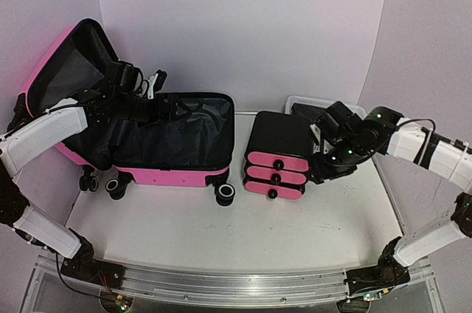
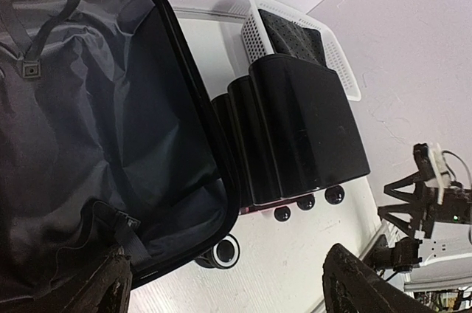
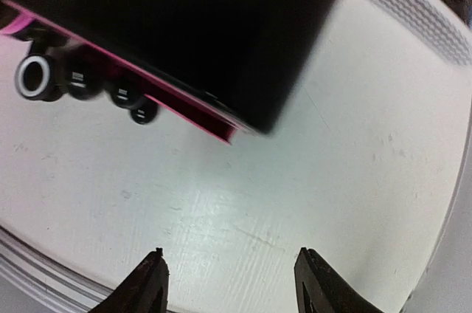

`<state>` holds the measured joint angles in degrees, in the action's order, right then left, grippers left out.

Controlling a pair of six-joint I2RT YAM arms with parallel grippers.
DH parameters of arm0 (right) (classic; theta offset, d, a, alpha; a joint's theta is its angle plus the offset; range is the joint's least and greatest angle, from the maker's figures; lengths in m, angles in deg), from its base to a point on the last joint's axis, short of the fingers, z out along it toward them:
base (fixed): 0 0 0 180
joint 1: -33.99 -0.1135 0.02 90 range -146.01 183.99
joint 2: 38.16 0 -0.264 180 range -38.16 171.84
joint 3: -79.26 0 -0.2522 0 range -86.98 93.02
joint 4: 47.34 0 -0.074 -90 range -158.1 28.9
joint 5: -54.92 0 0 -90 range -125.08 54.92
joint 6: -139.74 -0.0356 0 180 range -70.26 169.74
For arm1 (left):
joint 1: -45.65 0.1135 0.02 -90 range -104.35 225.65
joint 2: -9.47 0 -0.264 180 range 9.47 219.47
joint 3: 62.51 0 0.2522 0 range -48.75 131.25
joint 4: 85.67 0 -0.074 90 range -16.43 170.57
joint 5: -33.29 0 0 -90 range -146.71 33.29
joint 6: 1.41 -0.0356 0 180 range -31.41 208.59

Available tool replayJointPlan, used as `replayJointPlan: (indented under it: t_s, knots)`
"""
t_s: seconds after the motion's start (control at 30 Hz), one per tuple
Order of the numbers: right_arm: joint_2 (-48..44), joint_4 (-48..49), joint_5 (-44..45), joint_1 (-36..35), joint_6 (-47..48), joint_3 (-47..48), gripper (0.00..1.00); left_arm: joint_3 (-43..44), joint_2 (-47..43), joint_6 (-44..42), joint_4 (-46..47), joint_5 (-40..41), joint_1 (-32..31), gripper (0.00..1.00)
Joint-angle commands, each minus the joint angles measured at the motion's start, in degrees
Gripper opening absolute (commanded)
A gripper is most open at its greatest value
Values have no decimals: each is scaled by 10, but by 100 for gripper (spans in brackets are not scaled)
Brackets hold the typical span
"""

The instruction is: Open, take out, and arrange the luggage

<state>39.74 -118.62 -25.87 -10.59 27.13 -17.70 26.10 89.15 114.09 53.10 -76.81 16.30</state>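
Plainly the luggage [image 1: 169, 175] lies open on the left of the table [image 1: 221, 232], with its lid [image 1: 63, 62] propped against the far-left wall and its black-lined base facing up. Apart from loose straps [image 2: 44, 40], nothing shows inside it. The cabinet [image 1: 276, 132] stands just right of it, drawers facing near, and the basket [image 2: 254, 29] sits behind the cabinet at the far right. The left gripper [image 2: 228, 265] hangs over the base, fingers spread wide with nothing between them. The right gripper [image 3: 230, 258] moves fast, well above the table, at the cabinet's right side, likewise released and empty, with bare table between its fingers. I judge that the unpacking is done or nearly so, and that arranging is the step in hand. To do it well, the right arm should meet the cabinet's right wall squarely and low. It should then push slowly, so the cabinet slides rather than tips or twists against the luggage's wheel [image 1: 225, 193]. The left arm should lift clear of the lining before it travels, since a strap could snag a finger.
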Motion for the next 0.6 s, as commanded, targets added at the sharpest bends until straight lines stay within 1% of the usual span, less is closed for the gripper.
replayJointPlan:
  t_s: [0.0, 0.07, 0.1, 0.17, 0.23, 0.27, 0.37, 0.53, 0.57]
  knots:
    - [-35, 5, 9, 44, -142, -84, 62, -1, 0, 5, 32, -16, -4, 90]
    - [-35, 42, -26, 78, -160, -125, 68, -1, 3, 9, 38, -20, -6, 90]
    - [-37, 63, -42, 91, -168, -146, 75, -1, 4, 12, 39, -23, -6, 90]
    - [-44, 142, -93, 121, -190, -205, 90, -2, 2, 15, 41, -26, -8, 90]
    - [-36, 243, -176, 157, -216, -267, 96, -5, -1, 16, 45, -24, -10, 90]
    - [-27, 288, -194, 168, -225, -293, 96, -6, -2, 17, 46, -25, -10, 90]
    - [15, 386, -222, 171, -221, -320, 97, -8, -3, 19, 46, -28, -11, 89]
    - [64, 565, -250, 171, -241, -377, 97, -13, -13, 20, 47, -25, -12, 89]
    - [72, 578, -247, 172, -242, -380, 97, -14, -14, 21, 47, -25, -12, 89]
